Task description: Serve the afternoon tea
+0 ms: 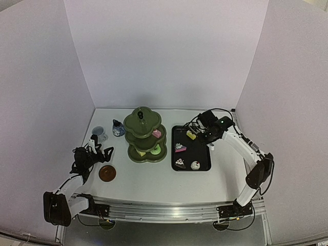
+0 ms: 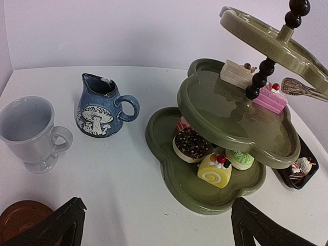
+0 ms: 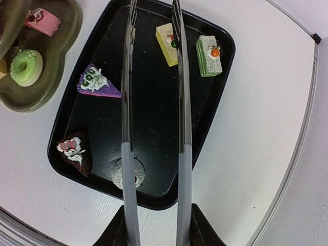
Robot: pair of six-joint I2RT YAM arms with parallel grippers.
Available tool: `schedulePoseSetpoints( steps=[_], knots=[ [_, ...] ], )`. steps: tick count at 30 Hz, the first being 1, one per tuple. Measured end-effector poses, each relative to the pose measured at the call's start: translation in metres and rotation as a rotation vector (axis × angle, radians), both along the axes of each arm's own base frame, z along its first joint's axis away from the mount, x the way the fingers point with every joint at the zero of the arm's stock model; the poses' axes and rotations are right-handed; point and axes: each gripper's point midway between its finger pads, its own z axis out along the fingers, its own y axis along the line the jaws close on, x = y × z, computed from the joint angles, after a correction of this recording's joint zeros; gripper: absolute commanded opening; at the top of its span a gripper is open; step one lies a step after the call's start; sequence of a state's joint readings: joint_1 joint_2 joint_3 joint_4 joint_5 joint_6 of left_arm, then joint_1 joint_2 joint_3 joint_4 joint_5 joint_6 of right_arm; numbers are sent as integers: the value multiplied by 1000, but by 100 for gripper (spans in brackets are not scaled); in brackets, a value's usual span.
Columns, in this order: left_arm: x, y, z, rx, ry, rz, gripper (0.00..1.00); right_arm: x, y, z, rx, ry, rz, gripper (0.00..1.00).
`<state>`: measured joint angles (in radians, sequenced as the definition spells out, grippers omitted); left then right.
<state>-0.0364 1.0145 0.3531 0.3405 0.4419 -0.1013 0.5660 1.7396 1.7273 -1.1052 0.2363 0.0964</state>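
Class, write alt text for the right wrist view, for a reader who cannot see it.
The right gripper holds thin metal tongs over a black tray of five cakes: yellow slice, green slice, purple wedge, chocolate wedge, round pale cake. At left, the green stand holds a pink cake and green doughnut.

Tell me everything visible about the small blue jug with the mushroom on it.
The small dark-blue jug looks like glazed ceramic, with a white mushroom drawn on its belly, a pointed spout and a loop handle turned toward the olive-green three-tier stand. It stands upright on the white table, between the white mug and the stand, touching neither. Its contents cannot be seen.
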Motion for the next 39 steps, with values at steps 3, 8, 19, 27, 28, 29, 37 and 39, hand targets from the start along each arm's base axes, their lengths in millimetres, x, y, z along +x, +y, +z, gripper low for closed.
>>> schedulePoseSetpoints(
  steps=[3,8,19,27,28,29,37,39],
  knots=[
    [0,0,0,0,0,0,100,-2,-14,-22,-27,42,-24,33],
    [0,0,0,0,0,0,100,-7,-31,-46,-61,94,-45,34],
    [0,0,0,1,-1,0,100,11,-30,-77,-62,126,-33,35],
    [0,0,3,15,-16,-4,100,17,-32,-100,-87,162,-23,35],
    [-1,0,3,16,-17,-5,100,18,-33,-100,-87,160,-23,35],
    [-1,0,3,17,-17,-5,100,18,-33,-99,-86,159,-23,35],
    [0,0,3,19,-19,-5,100,29,-26,-106,-90,162,13,19],
    [0,0,3,19,-19,-5,100,32,-23,-110,-83,166,19,10]
  ],
)
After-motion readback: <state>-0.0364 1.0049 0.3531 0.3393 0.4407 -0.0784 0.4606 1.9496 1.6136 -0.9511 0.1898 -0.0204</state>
